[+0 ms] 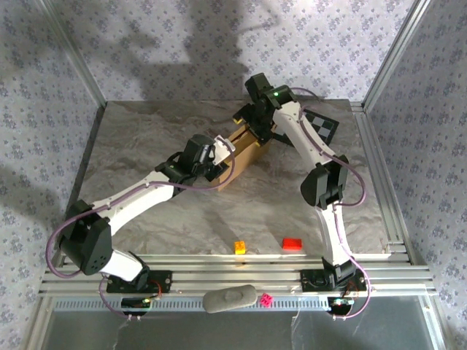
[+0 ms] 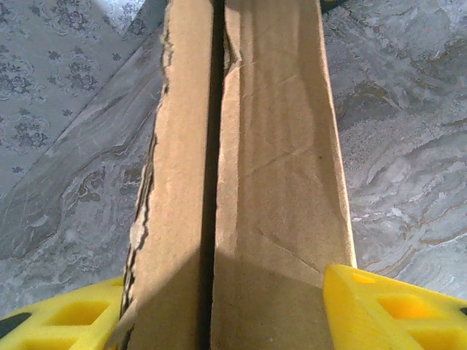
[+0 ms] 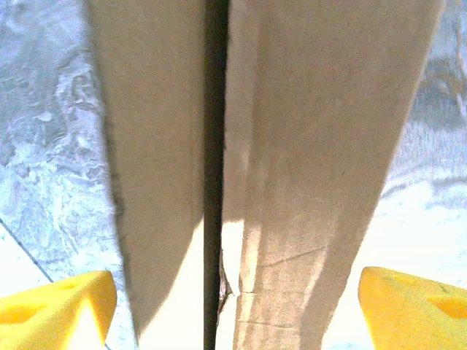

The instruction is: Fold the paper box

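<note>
— How many boxes?
— One paper box (image 1: pixel 244 157), brown cardboard.
— And small blocks?
— Three. One orange block (image 1: pixel 239 246) and one red block (image 1: pixel 292 243) sit at six o'clock on the table (image 1: pixel 146 138), and one pink block (image 1: pixel 267 299) lies farther toward six.
— Anything else?
— One grey oblong object (image 1: pixel 230 299) and one checkered board (image 1: pixel 326 126) at two o'clock.
— Arms?
— Two: one left arm (image 1: pixel 139 195), one right arm (image 1: pixel 310 146).

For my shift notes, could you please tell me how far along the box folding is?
Under way: the paper box has two panels being folded together along a seam. In hand: the left claw clamps across it; the right claw straddles it, open. Left: final closing, apparently.
</note>
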